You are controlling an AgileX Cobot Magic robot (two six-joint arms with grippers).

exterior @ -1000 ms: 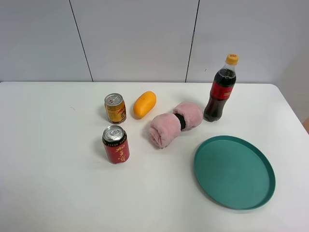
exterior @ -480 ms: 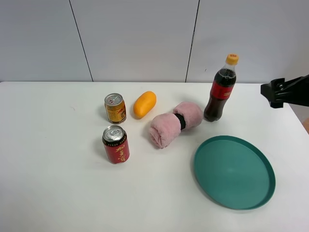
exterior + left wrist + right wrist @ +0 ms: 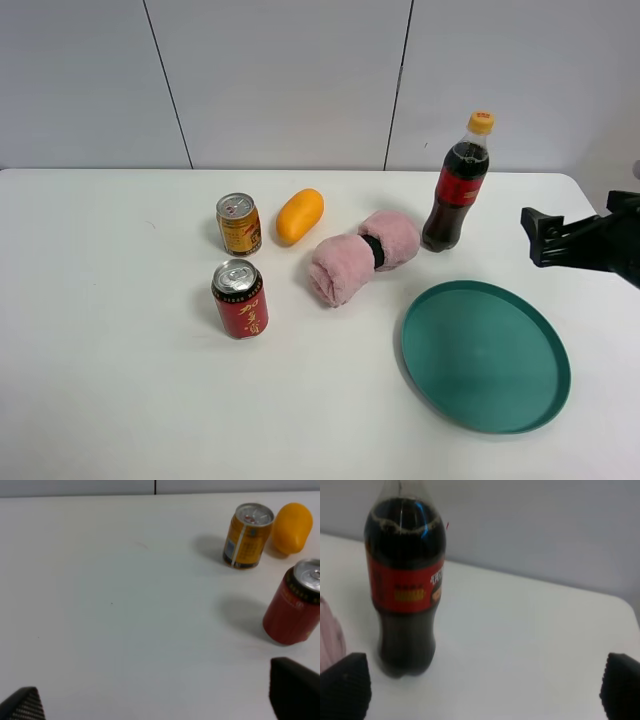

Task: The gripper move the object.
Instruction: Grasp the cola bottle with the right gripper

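Bottle (image 3: 457, 185): clear plastic, red label, yellow cap, upright | dark cola up to the neck | on the table (image 3: 120, 400), back right, beside the pink towel (image 3: 350, 262), behind the green tray (image 3: 486, 357) | right gripper (image 3: 535, 238) spread wide, apart from it | left gripper (image 3: 157, 700) spread wide

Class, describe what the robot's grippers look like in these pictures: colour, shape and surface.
The right gripper is matte black and angular, with two blunt fingers. Its wrist view shows fingertips with a fine ribbed texture. The left gripper is black too, one fingertip finely woven-patterned. No markings or cables show clearly.
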